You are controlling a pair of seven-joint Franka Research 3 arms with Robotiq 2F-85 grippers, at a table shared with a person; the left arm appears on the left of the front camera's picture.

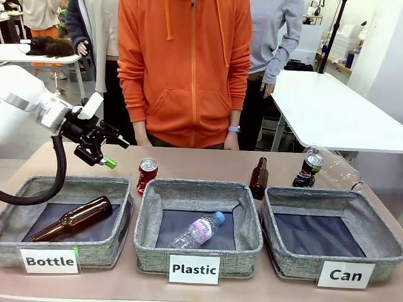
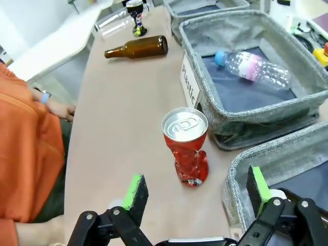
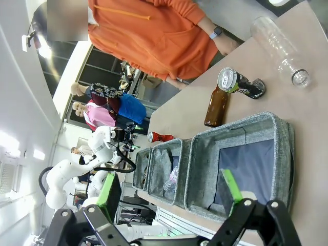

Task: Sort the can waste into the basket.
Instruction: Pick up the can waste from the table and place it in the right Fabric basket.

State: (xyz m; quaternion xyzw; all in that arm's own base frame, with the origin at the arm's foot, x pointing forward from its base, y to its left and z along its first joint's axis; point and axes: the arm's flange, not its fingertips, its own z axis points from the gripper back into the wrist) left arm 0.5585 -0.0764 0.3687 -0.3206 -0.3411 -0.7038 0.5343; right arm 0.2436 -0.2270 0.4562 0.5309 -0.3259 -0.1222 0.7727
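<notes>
Red can (image 1: 147, 174) (image 2: 187, 148): upright on the table behind the gap between the "Bottle" basket (image 1: 69, 185) and the "Plastic" basket (image 1: 198, 187), toward the far edge. Silver top intact and round; lower body crumpled.

Dark can (image 1: 308, 170) (image 3: 241, 84): toward the table's far right corner, behind the "Can" basket's far rim. Looks upright, top facing up. A brown bottle (image 1: 259, 178) is just beside it, a clear plastic bottle (image 1: 337, 167) on its other side.

"Can" basket (image 1: 327, 194) (image 3: 256, 128): right end of the row along the near edge. No can in it yet.

Left gripper (image 1: 116, 153) (image 2: 197, 189): fingers spread wide, holding nothing, hovering short of the red can and above the table. In the wrist view the can sits ahead of the gap between the pads, roughly centred.

Right gripper (image 3: 170, 190): also spread and holding nothing, above the "Can" basket end.

Step in hand, as I read it: closing in on the red can.
- Take it high on the body, where the wall is round; the dented lower part would likely slip or twist.
- Centre it before closing, or one pad may tip it.
- Watch the pad nearest the "Bottle" basket rim; it is close.
- Squeeze lightly; thin metal will crush further.
- The carry is long, across the "Plastic" basket.
</notes>
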